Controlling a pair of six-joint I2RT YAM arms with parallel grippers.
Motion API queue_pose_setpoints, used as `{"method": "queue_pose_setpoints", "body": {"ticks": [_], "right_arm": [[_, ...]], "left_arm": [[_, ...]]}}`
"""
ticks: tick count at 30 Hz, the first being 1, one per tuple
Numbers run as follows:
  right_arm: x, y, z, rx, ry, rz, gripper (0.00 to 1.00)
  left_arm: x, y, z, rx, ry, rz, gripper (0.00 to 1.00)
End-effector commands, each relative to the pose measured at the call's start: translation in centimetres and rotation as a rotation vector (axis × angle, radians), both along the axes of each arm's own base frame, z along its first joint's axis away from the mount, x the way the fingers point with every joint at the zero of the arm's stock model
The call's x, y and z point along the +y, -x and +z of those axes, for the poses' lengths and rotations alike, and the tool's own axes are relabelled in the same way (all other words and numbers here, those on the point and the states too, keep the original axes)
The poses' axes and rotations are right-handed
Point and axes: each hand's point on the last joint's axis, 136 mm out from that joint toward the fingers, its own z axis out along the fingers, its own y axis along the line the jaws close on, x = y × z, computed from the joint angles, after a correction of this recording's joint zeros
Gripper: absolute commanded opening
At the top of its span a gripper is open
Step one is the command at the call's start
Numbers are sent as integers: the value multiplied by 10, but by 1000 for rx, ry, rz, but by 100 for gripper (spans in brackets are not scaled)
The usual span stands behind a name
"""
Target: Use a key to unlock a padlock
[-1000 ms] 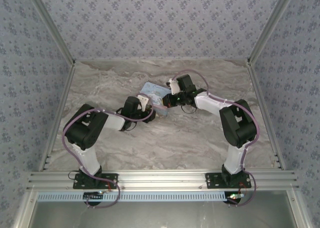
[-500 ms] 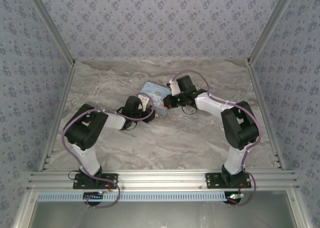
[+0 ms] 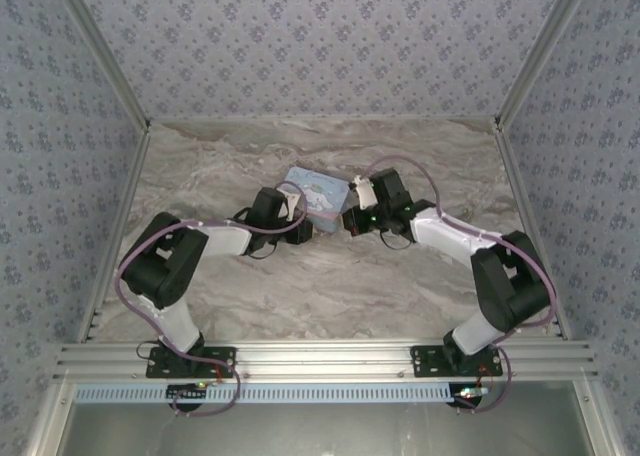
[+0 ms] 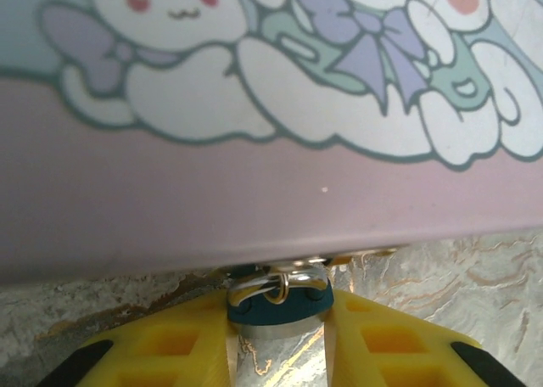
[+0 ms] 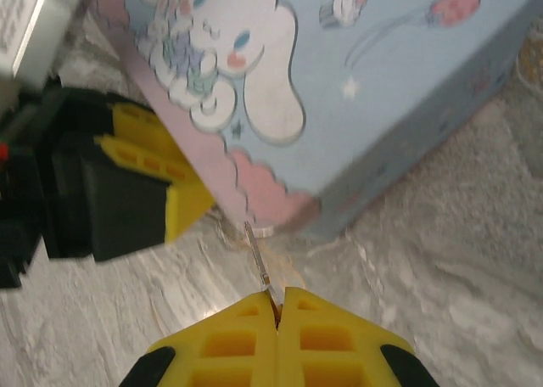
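Two arms are crowding the same side of a light-blue rectangular tin box printed with a white cartoon bunny [image 3: 318, 192], which sits on the grey-white marble-look table [image 3: 300, 286]. From above, the left arm comes at the tin's near-left side and the right arm at its near-right corner.

From the left wrist cam, the tiny teal-blue padlock [image 4: 297, 309] is right under the tin's pink lower band. Its thin silvery shackle [image 4: 254, 291] reaches up to the tin's bottom edge. The left gripper [image 4: 277, 307] has its yellow fingers [image 4: 170, 344] one on each side of the padlock. As far as I can see they're pressed against it, so the jaws are fairly narrow and clamped on the lock body.

In the right wrist view, the right gripper [image 5: 277, 306] has its jaws pinched fully together on a thin silvery key [image 5: 259, 261]. The key sticks out of the fingertips and points at the tin's pink bottom corner, with its tip just beside that edge. Can't tell whether the tip is actually touching the padlock, it's too small and blurry there. The left gripper's yellow-and-black finger shows just left of that same corner.
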Motion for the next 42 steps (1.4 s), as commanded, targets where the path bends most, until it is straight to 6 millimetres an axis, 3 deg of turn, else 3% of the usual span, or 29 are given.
{"method": "queue_pose_setpoints", "body": {"ticks": [1,11,21,28,42], "right_arm": [[-1,13,0,-53,17,43,0],[11,47,-17,-180,95,171,0],[15,58,-36,-237,136,214,0],[15,57,-39,-274,138,213,0],[13,40,-40,-307,106,160,0]], "left_arm": [[-10,-3,28,1,65,17,28],[-19,-2,41,100,160,97,26],[-35,14,62,153,219,112,25],[-49,22,71,179,250,118,25],[-52,22,86,208,319,207,23]]}}
